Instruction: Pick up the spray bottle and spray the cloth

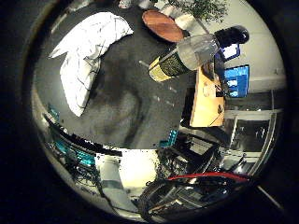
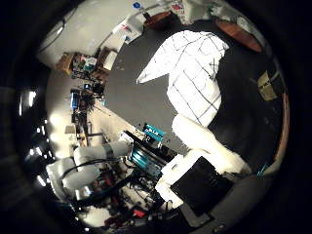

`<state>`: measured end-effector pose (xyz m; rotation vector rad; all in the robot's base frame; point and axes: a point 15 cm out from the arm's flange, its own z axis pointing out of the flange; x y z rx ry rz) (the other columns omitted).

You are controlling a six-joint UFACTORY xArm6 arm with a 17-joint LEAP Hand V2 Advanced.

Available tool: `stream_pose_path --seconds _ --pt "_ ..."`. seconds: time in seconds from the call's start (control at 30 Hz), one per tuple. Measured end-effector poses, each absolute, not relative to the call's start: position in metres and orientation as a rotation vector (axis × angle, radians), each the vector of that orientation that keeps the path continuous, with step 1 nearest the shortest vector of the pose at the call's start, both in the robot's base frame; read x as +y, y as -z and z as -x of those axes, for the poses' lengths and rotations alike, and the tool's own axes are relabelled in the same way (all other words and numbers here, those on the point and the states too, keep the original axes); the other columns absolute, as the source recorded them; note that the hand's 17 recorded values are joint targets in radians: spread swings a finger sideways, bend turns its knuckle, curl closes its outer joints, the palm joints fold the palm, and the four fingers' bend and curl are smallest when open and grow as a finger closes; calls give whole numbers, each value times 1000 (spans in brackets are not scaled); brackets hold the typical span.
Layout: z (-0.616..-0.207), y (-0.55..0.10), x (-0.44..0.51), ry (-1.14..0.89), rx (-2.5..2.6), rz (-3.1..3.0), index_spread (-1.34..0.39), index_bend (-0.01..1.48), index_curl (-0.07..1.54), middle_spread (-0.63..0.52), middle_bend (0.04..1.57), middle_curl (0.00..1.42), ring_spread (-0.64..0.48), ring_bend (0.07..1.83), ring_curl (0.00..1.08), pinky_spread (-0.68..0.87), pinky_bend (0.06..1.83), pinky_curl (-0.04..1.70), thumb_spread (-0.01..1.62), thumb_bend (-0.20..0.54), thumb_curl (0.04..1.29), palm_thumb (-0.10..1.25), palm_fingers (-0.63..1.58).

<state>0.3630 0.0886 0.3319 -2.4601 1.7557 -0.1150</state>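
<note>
A white cloth [image 1: 89, 51] with thin grid lines lies crumpled on the dark table [image 1: 131, 93]; the right thumb side palm view shows it too [image 2: 195, 68]. The spray bottle [image 1: 192, 54], clear with a black trigger head and a yellowish label, appears to stand on the table beside the cloth. My hand [image 2: 205, 146] hovers above the table, close to the bottle. Its white and black fingers look relaxed, with nothing between them.
A round brown wooden board [image 1: 163, 25] lies on the table behind the bottle. Past the table edge are a wooden desk [image 1: 210, 103] with a blue screen [image 1: 235, 79], and cluttered shelves and equipment [image 2: 88, 88].
</note>
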Motion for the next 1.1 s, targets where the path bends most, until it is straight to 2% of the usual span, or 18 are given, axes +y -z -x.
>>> stream_pose_path --seconds 0.33,0.73,1.1 --pt "-360 -336 89 108 1762 2444 -401 181 356 -28 205 364 98 196 227 358 187 239 1122 -19 296 684 312" --pt "-352 -378 60 197 1836 2267 -388 162 322 -20 206 364 98 212 241 357 198 261 1124 -21 295 678 293" --pt "-322 -371 28 208 1935 2175 -383 161 290 -12 217 363 114 231 253 359 207 289 1122 -20 297 657 271"
